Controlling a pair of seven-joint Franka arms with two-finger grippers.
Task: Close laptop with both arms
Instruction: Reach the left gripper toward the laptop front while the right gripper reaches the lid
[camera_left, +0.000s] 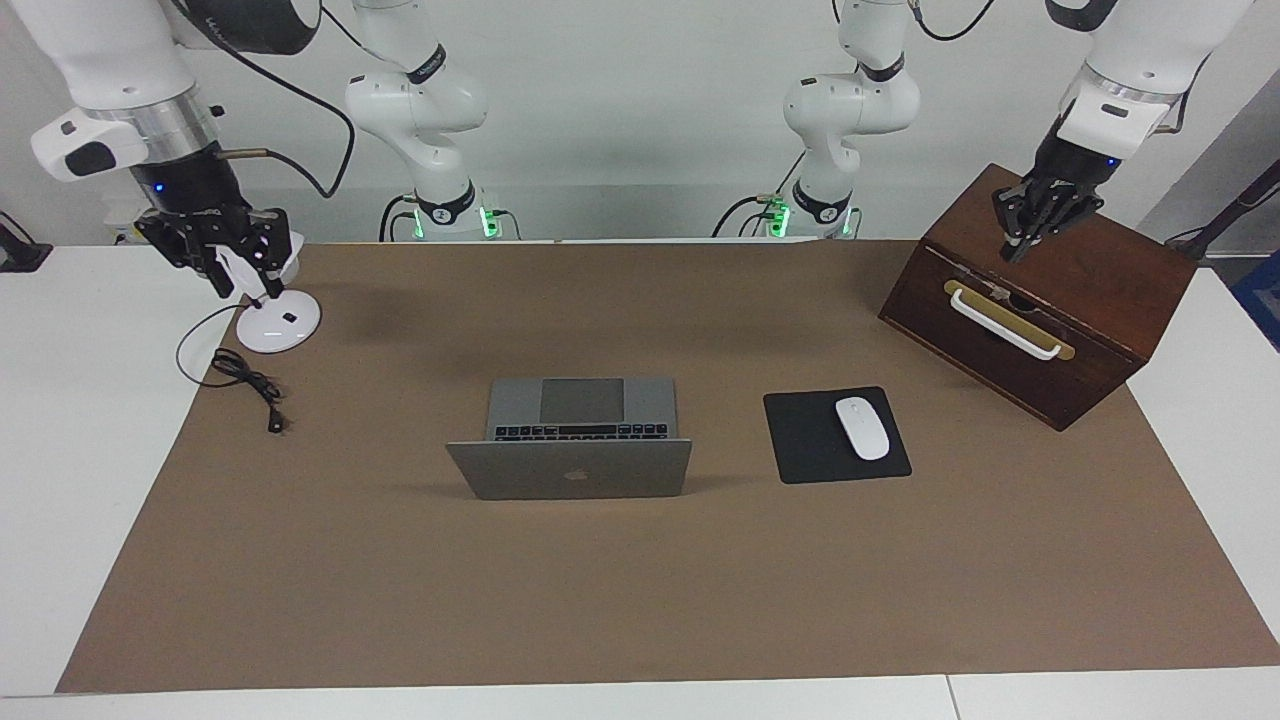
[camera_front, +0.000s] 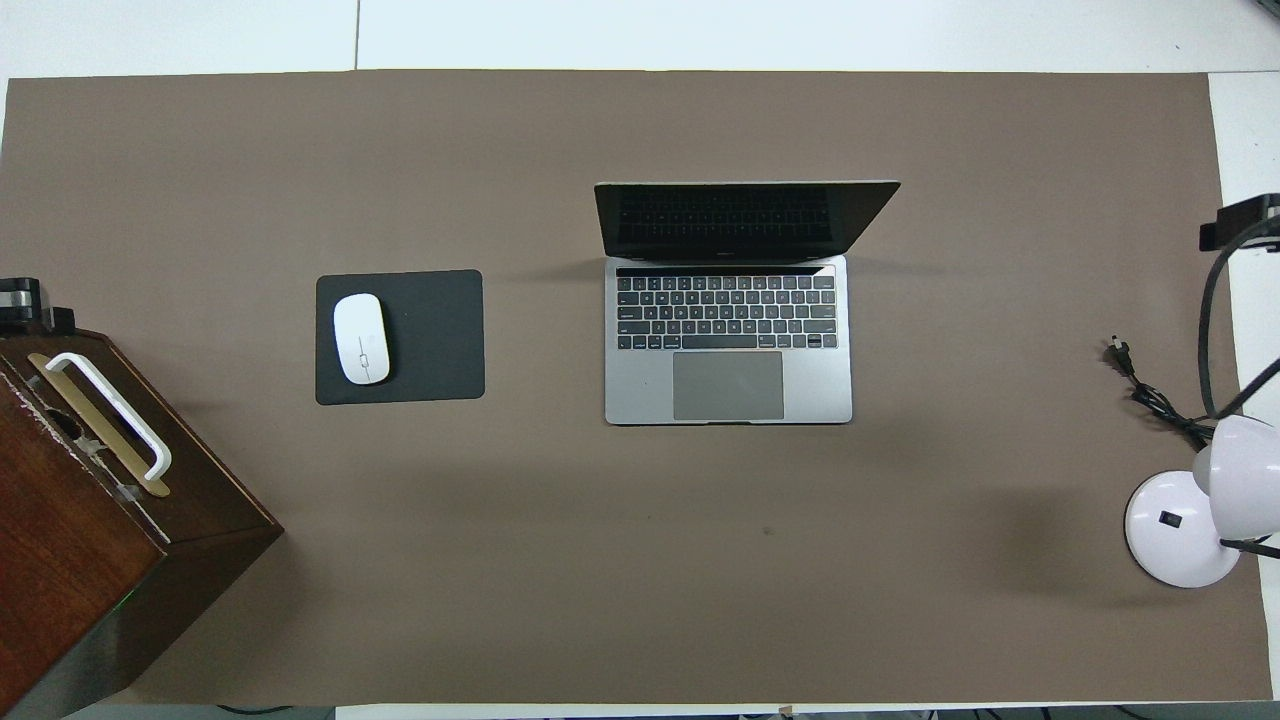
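One apple logo marks laptop (camera_left: 570, 468) lid.

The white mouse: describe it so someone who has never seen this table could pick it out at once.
On the brown mat covering the table, look from the open silver-grey laptop toward the left arm's end, where the dark wooden box stands. Between them lies a square black mouse pad. The smooth white oval mouse rests on it, at the edge toward the box, the only white thing there.

The 2 arms are held raised at the table's ends, left gripper (camera_left: 1040, 215) and right gripper (camera_left: 222, 250) pointed downward.
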